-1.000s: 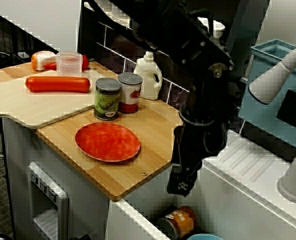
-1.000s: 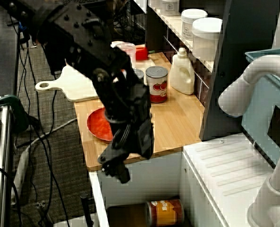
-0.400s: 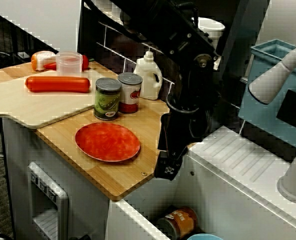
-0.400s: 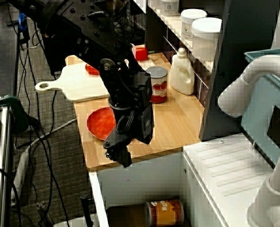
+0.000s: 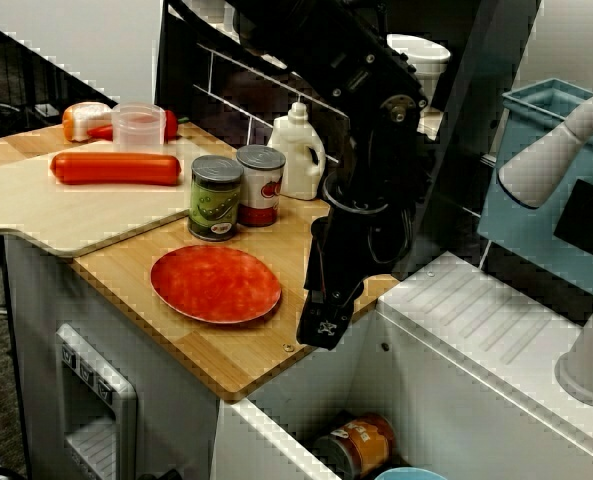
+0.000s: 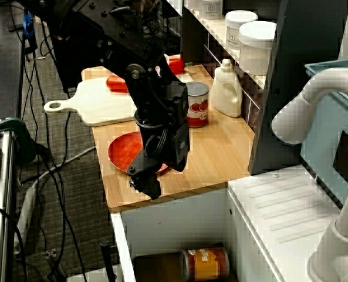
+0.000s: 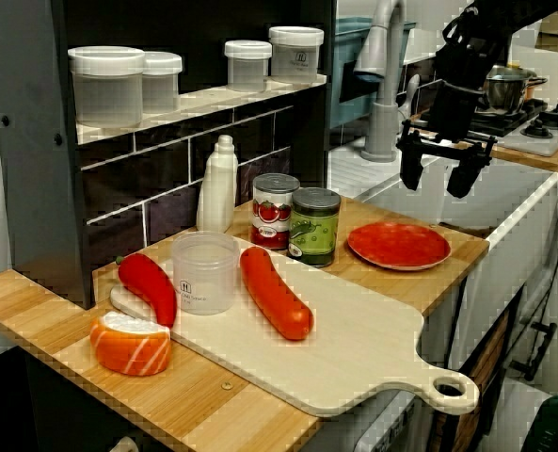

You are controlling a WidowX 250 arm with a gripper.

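Observation:
My gripper [image 7: 435, 182] hangs open and empty, its two black fingers pointing down and well apart in the view along the counter. In the front view the gripper [image 5: 325, 326] hovers over the wooden counter's [image 5: 306, 245] corner by the sink, just right of a red plate [image 5: 216, 283]. From the high side view the gripper [image 6: 145, 184] overlaps the near rim of the red plate [image 6: 122, 154]. It touches nothing. An orange can [image 5: 361, 446] lies on its side down in the sink, below and right of the gripper.
Behind the plate stand a green can [image 5: 216, 197], a tomato can [image 5: 261, 185] and a white bottle [image 5: 298, 150]. A cutting board [image 5: 66, 215] holds a sausage [image 5: 116, 168] and a plastic cup [image 5: 139, 127]. A white faucet [image 5: 556, 150] rises right of the sink.
The gripper has kept its height and swung left, now over the counter corner next to the red plate. Nothing else has moved.

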